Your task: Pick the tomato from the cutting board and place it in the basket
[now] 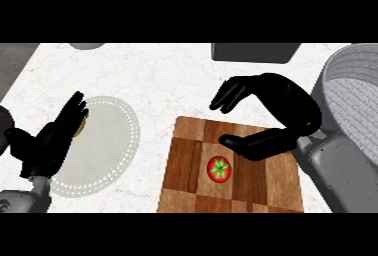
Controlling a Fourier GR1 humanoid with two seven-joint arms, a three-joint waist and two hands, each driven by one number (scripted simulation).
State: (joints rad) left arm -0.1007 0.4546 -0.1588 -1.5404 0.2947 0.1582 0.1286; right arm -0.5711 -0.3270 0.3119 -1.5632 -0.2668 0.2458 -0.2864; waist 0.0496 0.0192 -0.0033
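Note:
A red tomato (219, 169) with a green star-shaped stem lies on the wooden cutting board (188, 165), a little below the board's middle. My right hand (284, 112) hovers above the board's upper right part, open, with its fingers arched to the left and its thumb pointing left just above the tomato. The tomato stands apart from the hand. A grey basket (347, 75) with a ribbed inside stands at the right edge, behind my right forearm. My left hand (55, 132) rests open at the left, fingers up.
A pale round placemat (111, 145) lies left of the board, partly under my left hand. A dark grey box (255, 51) stands at the back, and a grey round object (88, 45) shows at the back left. The counter's left edge runs near the upper left corner.

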